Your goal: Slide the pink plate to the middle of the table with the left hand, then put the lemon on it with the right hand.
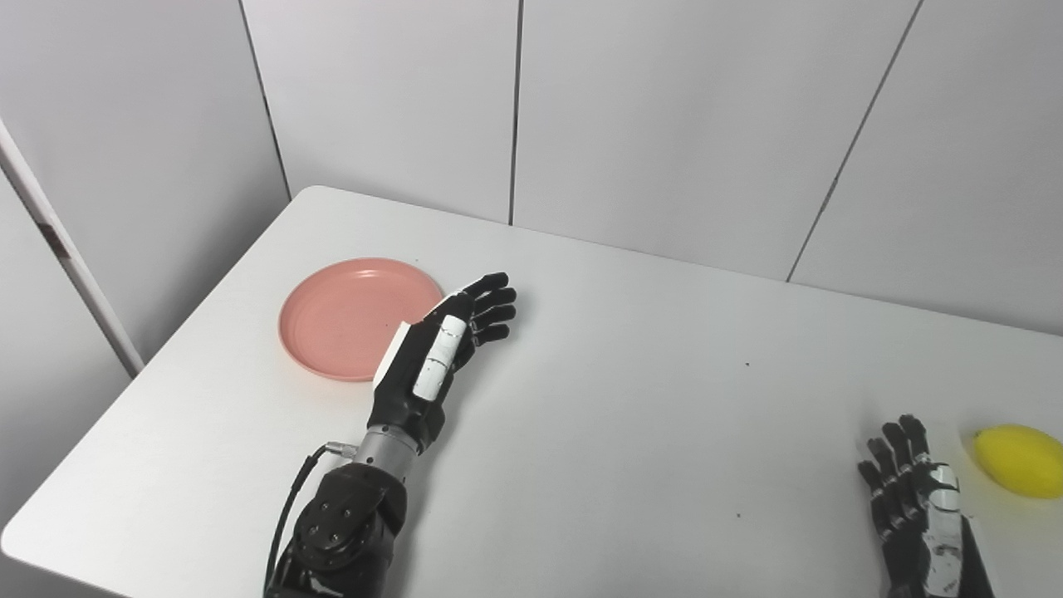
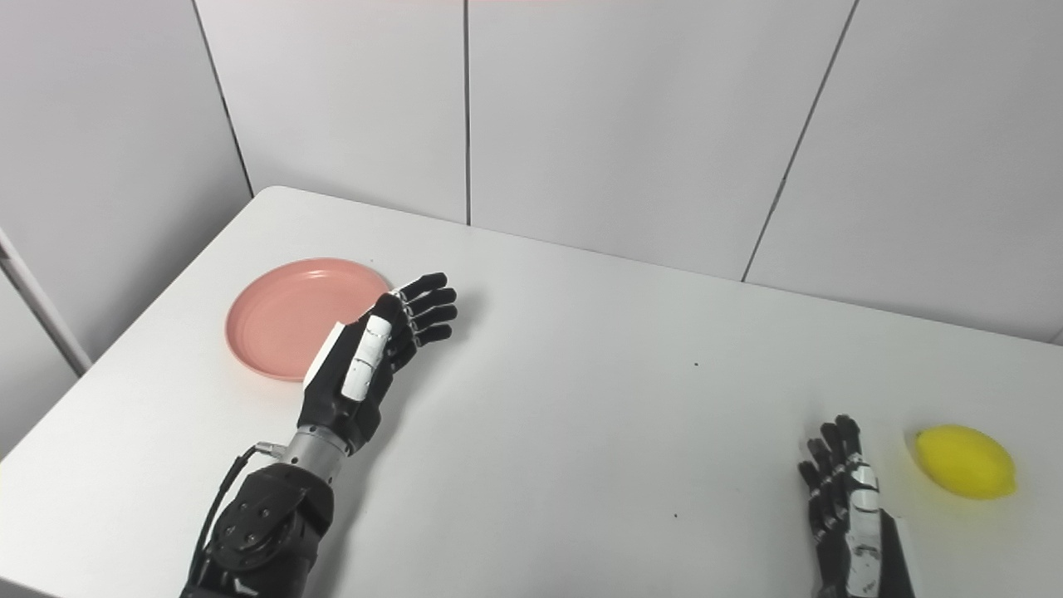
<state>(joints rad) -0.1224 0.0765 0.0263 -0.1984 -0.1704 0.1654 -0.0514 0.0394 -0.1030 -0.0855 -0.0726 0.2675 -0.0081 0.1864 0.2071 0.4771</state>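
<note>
Two hands I see on the tabletop (image 1: 631, 399): my left hand (image 1: 440, 357) is open, fingers apart, at the right rim of the plate (image 1: 349, 316); my right hand (image 2: 847, 507) is open, empty, near the lemon (image 2: 963, 461).

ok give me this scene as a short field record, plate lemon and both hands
pink plate: empty, left part of the table, not yet at the middle
lemon: on the table near the right edge, not held
left hand: open, beside the plate's right rim, overlapping it in view; contact unclear
right hand: open, just left of the lemon, apart from it
task progress: neither step done
</note>
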